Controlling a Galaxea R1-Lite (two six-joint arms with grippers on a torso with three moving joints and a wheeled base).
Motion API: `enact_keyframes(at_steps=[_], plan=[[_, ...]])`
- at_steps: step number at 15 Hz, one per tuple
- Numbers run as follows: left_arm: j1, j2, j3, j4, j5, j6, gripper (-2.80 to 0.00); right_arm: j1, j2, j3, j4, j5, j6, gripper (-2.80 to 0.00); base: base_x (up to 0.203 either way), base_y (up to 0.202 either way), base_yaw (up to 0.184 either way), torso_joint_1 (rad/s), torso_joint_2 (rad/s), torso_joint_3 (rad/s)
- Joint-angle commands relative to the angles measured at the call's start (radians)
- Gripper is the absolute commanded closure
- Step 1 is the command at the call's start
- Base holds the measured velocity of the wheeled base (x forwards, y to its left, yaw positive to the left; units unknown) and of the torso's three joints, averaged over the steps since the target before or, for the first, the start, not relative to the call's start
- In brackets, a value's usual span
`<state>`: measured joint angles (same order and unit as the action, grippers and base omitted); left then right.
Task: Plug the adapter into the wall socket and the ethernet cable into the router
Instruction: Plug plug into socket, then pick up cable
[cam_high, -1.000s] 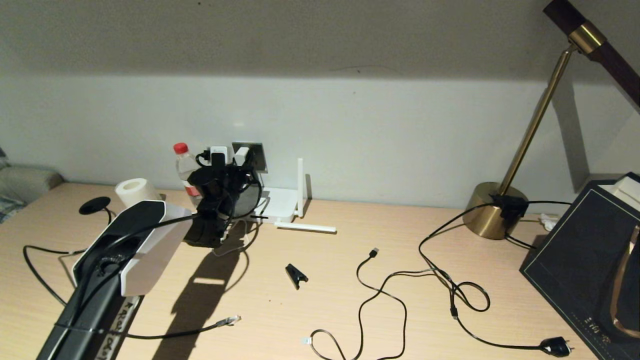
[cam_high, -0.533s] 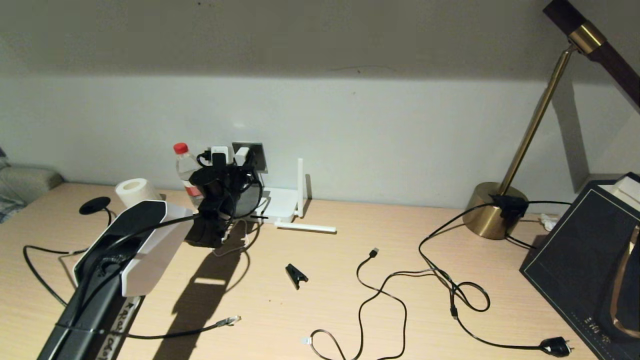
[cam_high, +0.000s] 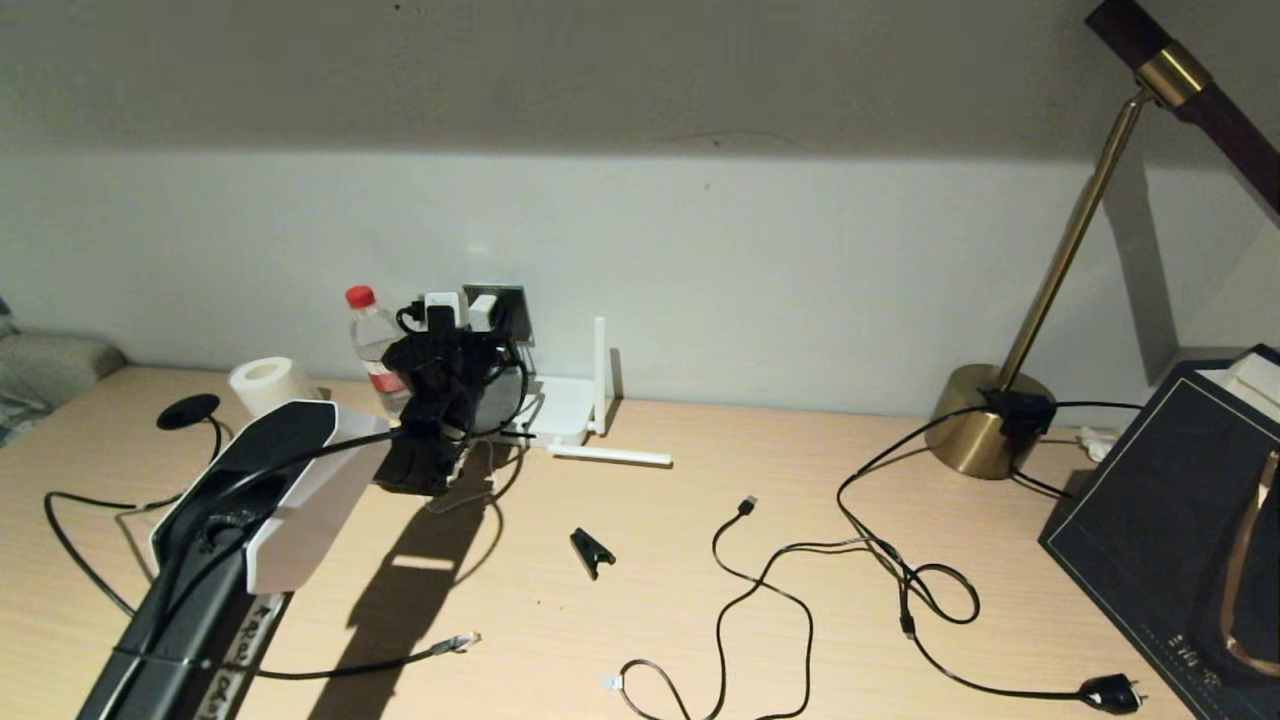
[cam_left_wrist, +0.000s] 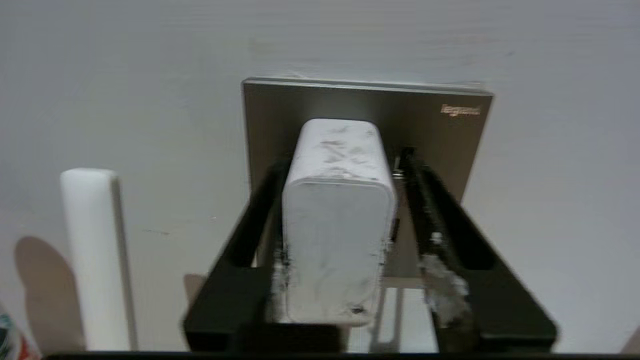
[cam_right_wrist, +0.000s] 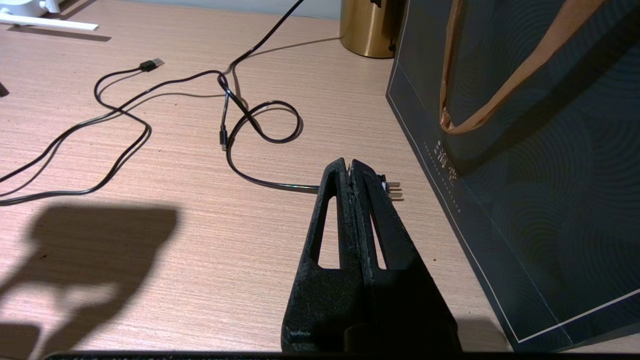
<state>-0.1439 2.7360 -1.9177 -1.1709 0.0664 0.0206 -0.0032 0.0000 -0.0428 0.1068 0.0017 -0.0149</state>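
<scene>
The white adapter (cam_left_wrist: 335, 220) stands with its far end against the grey wall socket (cam_left_wrist: 440, 135). My left gripper (cam_left_wrist: 344, 162) straddles it, open: one finger lies close along the adapter, and the other finger (cam_left_wrist: 425, 200) stands apart with a strip of plate showing between. In the head view the left gripper (cam_high: 468, 335) is at the wall socket (cam_high: 512, 305), beside the router (cam_high: 560, 412). The ethernet cable's clear connector (cam_high: 462, 638) lies near the desk's front edge and its black disc (cam_high: 188, 410) at the far left. My right gripper (cam_right_wrist: 350, 166) is shut on nothing, well above the desk.
A water bottle (cam_high: 370, 340) and a paper roll (cam_high: 262, 382) stand left of the socket. A black clip (cam_high: 592, 550), a USB-tipped cable (cam_high: 745, 506) and the lamp cord with its black plug (cam_high: 1110, 692) lie on the desk. A brass lamp base (cam_high: 985, 420) and a dark bag (cam_right_wrist: 525, 150) stand at the right.
My left gripper has edged slightly closer to the wall socket. Nothing else on the desk has moved.
</scene>
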Motion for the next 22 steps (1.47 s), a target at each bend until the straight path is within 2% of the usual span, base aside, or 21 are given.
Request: enact_keyframes(at_steps=[1,4,6,15,19,22], plan=[[0.000,-0.002,0.000,-0.010,-0.004,0.001,-2.80,0.000,0.002,0.000,0.001,0.000,0.000,0.00,0.000,0.000,0.000,0.000,0.00,0.000],[0.000,-0.018,0.011,-0.018,-0.002,0.001,-2.80,0.000,0.002,0.000,0.001,0.000,0.000,0.00,0.000,0.000,0.000,0.000,0.00,0.000],[0.000,-0.046,0.071,-0.039,-0.002,0.001,-2.80,0.000,0.002,0.000,0.001,0.000,0.000,0.00,0.000,0.000,0.000,0.000,0.00,0.000],[-0.022,-0.354,0.663,-0.289,-0.018,0.001,-2.80,0.000,0.002,0.000,0.001,0.000,0.000,0.00,0.000,0.000,0.000,0.000,0.00,0.000],[-0.022,-0.562,0.849,-0.313,-0.017,0.001,-2.80,0.000,0.002,0.000,0.001,0.000,0.000,0.00,0.000,0.000,0.000,0.000,0.00,0.000],[-0.022,-0.778,1.068,-0.305,-0.035,0.003,-2.80,0.000,0.002,0.000,0.001,0.000,0.000,0.00,0.000,0.000,0.000,0.000,0.00,0.000]])
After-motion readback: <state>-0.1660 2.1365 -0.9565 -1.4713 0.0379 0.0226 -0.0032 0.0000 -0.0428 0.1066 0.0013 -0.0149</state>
